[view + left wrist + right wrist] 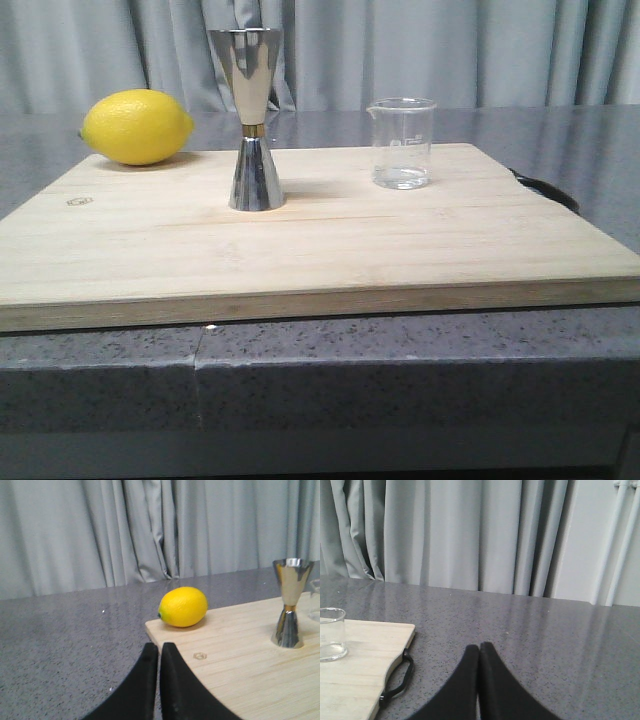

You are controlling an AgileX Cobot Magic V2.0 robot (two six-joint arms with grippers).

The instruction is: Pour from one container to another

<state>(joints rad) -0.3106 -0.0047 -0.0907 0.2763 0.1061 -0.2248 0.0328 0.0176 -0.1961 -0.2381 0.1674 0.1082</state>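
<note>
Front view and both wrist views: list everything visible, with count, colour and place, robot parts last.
cutting board: one, pale wood, on the grey counter, dark handle loop at its right edge
jigger: one, shiny steel with gold waist band, upright, centre-left of the board
beaker: one, clear glass, upright at the back right of the board
lemon: one, yellow, back left corner of the board
counter: one, speckled grey, under the board
curtain: grey, behind the counter
left gripper: black fingers together, holding nothing, off the board's left corner
right gripper: black fingers together, holding nothing, over bare counter right of the board
</note>
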